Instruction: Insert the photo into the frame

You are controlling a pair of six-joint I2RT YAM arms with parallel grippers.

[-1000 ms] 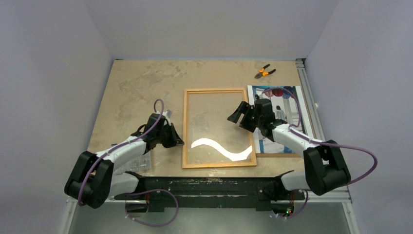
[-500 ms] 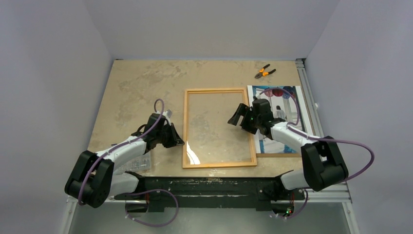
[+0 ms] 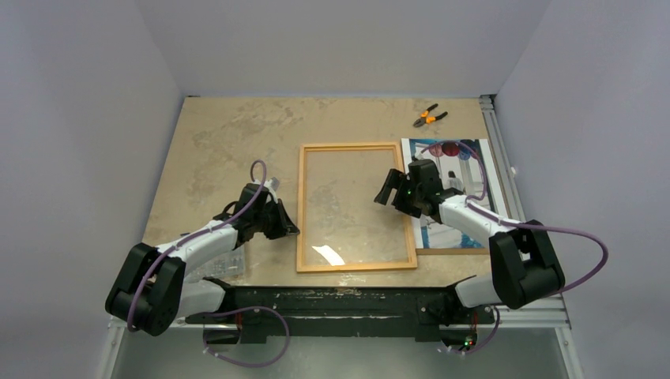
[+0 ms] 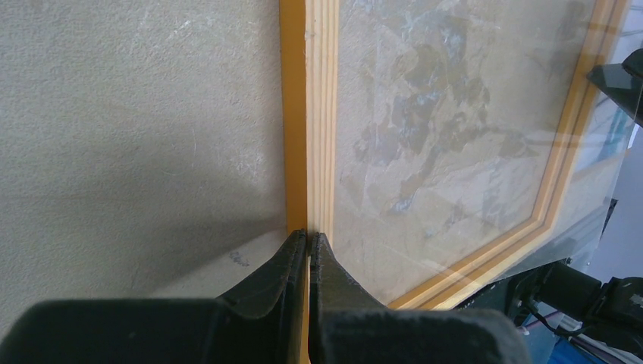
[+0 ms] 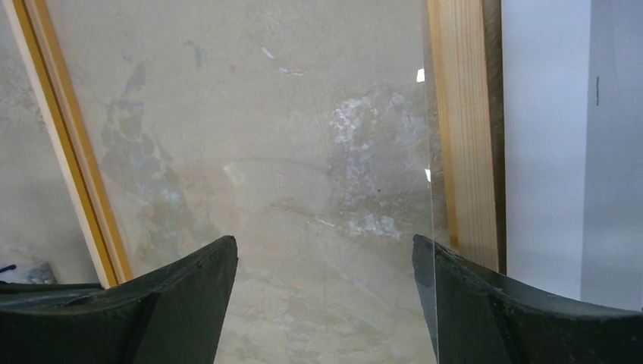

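The bench carries all items. The frame lies flat at the bench centre, pale wood face up, with the orange border visible along its outer edge. We see a clear pane inside the frame, and the bench surface shows through it.

The photo lies flat just beside the right rail of the frame, print side up. The right arm partly covers it.

The left gripper is closed on the outer orange edge of the frame's left rail, near the lower corner. A thin orange strip shows between its fingers.

The right gripper has a fingertip under the pane's raised right edge, just inside the right rail. Its jaws are wide apart and hold nothing.

A pair of pliers with orange handles lies near the far right corner of the bench, well apart from the frame.
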